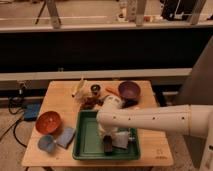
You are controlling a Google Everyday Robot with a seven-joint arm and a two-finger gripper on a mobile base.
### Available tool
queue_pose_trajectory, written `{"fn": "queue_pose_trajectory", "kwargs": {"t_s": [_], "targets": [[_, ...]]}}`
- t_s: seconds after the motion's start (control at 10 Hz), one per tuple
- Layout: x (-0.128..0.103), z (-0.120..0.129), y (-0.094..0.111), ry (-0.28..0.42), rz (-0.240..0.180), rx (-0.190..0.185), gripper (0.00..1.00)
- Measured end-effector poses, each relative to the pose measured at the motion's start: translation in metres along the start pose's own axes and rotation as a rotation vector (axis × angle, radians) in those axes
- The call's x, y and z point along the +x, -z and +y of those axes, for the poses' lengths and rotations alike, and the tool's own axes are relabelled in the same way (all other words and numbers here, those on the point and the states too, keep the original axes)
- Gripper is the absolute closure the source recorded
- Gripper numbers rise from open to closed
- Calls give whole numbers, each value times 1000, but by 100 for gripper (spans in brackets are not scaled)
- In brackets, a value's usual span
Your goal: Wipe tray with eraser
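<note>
Wooden surface (60, 95) in front of a dark railing, cluttered: orange bowl (48, 121), purple bowl (129, 90), blue pad (65, 136). Green tray (87, 150) at front centre. Pincer (109, 141) is down inside the tray, near its front edge; can't tell its state. Eraser (108, 146) is right at its tip, held or not I can't tell, beside a pale grey piece (121, 140). Looks light, stiff, grippy. I'd pinch across the short sides, mid-length, and press flat.

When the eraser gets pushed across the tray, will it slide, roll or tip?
Probably slides: the eraser looks like a block upright in the tray, unlikely to roll or tip. Its rim should stop it. Can't tell whether the hand is holding the eraser.
</note>
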Motion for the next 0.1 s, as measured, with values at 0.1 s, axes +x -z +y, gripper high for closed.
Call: {"fn": "queue_pose_trajectory", "kwargs": {"t_s": [0.1], "targets": [[-7,-11,6,29,4,-6,98]]}}
